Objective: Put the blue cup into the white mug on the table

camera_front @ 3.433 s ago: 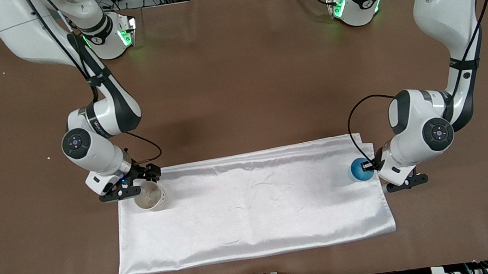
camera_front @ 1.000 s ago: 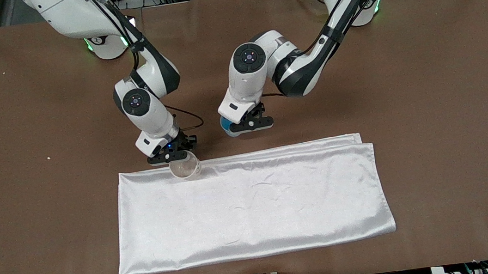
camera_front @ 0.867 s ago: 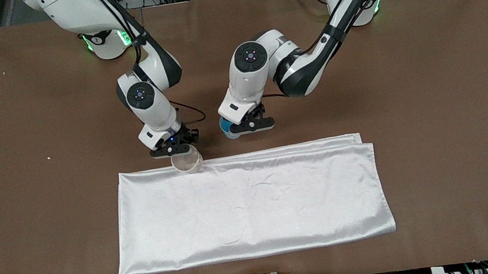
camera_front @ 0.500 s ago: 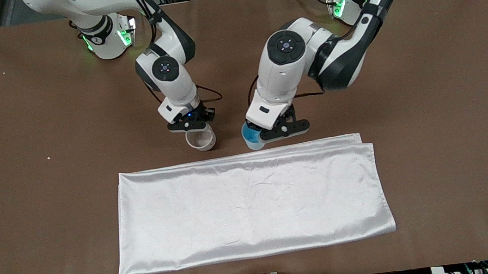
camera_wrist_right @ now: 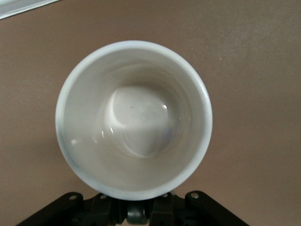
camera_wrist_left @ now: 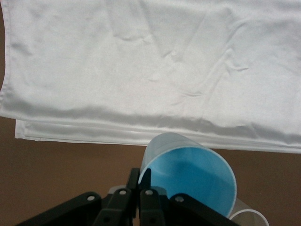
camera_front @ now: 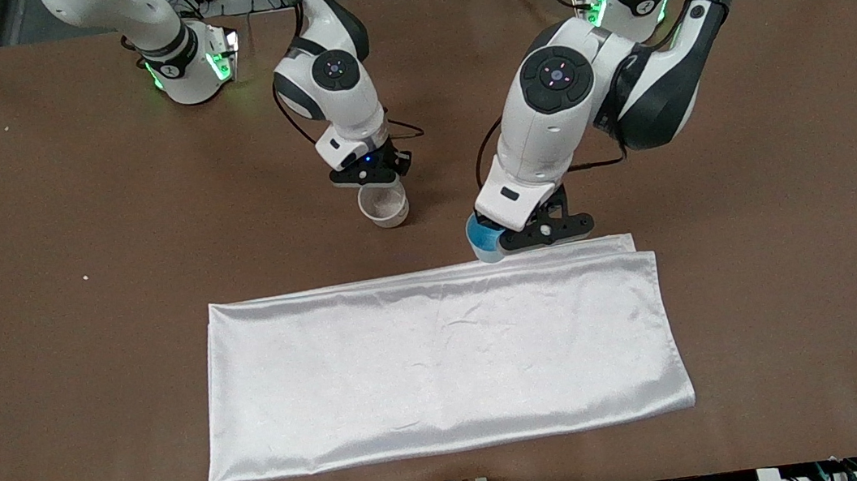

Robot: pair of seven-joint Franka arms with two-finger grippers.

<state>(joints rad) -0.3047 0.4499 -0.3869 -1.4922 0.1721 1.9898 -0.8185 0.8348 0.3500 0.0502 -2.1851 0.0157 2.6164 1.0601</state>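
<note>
Both hands loaded over the table [camera_front: 68,236].
Left hand [camera_front: 514,236] clamped on blue cup [camera_front: 482,239], frame center; right hand [camera_front: 370,176] gripping white mug [camera_front: 383,206], upper center.

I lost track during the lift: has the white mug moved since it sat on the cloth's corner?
Yes. The white mug, held in the right gripper, is now off the white satin cloth, over bare table toward the robots' bases.
</note>
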